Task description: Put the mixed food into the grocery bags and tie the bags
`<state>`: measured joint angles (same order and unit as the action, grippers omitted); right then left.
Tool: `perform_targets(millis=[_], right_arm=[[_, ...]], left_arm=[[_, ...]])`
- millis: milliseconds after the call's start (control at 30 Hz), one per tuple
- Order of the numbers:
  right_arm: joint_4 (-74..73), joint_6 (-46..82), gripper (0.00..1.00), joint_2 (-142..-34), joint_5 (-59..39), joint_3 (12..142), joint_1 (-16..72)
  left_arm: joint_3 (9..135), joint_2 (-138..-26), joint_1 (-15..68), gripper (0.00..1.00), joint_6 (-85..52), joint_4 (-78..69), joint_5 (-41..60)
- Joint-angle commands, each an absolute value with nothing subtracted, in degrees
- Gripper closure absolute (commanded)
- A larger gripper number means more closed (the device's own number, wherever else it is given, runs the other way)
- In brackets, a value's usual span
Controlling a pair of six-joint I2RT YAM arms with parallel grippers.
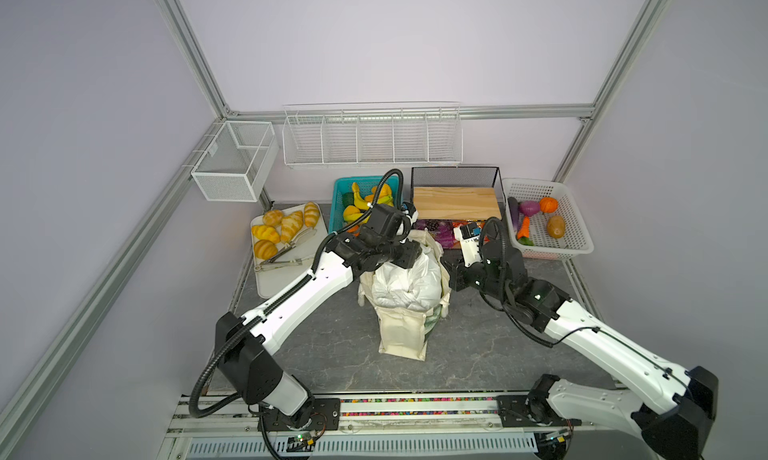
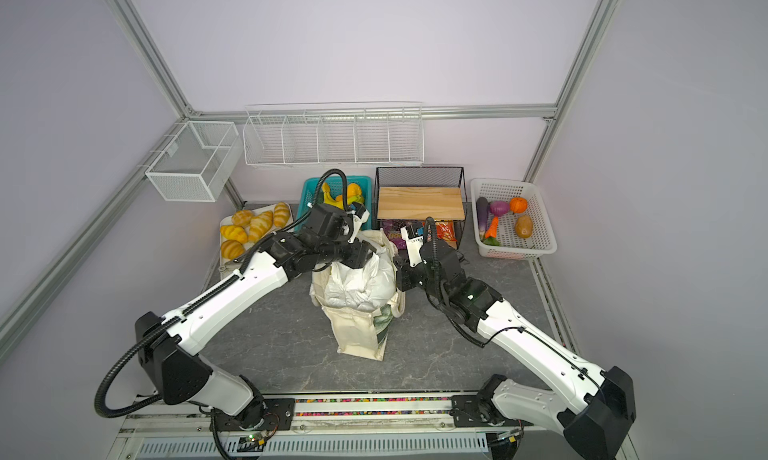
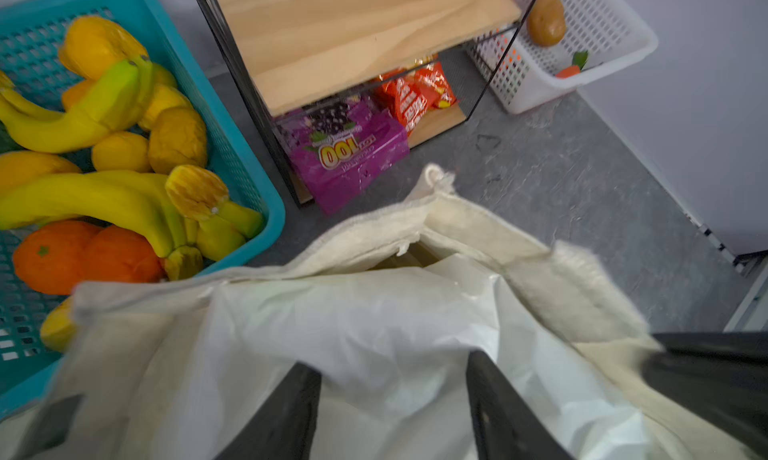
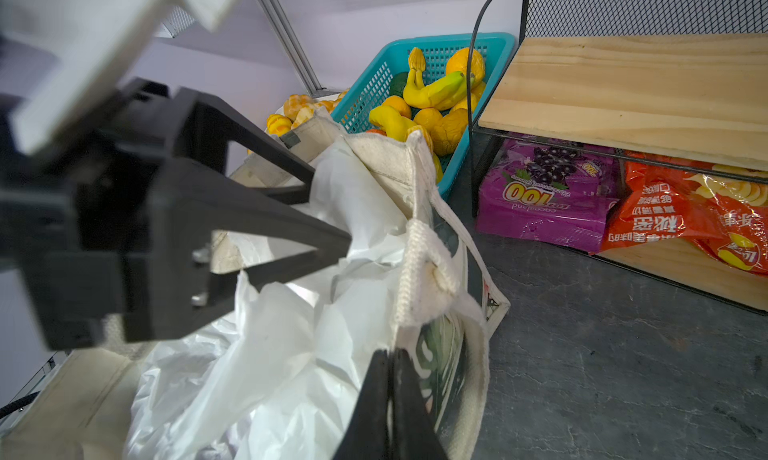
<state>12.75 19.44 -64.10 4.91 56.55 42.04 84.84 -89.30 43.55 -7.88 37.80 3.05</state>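
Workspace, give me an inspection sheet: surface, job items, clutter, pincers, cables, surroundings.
Surface: grey marbled tabletop, with the bags standing at its middle.
Job's things: cream canvas tote upright; white plastic bag stuffed in its mouth; food inside not visible.
Clutter: teal fruit basket, white vegetable basket, bread-roll tray, wire shelf with snack packs underneath.
Pincers: left pincer open over the plastic bag; right pincer shut at the tote's printed side, grip unclear.
Cables: black conduit loops along both arms; nothing seen snagged.
Surroundings: aluminium frame, pale walls, white wire racks on the back wall.
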Motion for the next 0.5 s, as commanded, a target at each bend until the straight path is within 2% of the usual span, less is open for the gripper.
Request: perform_targets(millis=[0,200,333,467], right_arm=[[8.1,18.3,0.93,-62.1,6.1,56.4,41.7],[7.9,18.1,0.93,-62.8,5.9,56.9,41.5],[8.3,17.9,0.93,-62.8,6.2,56.7,41.2],[8.9,17.7,0.93,-62.1,6.4,56.5,41.0]], left_arm=[[81.2,-89.9,44.6,0.44,-9.3,36.8,4.7],[74.8,-95.7,46.4,0.44,-10.5,32.1,4.4],[76.7,-99.0,47.7,0.44,-10.4,34.6,4.5],[78.4,-95.7,47.9,0.42,-10.1,35.3,3.0]])
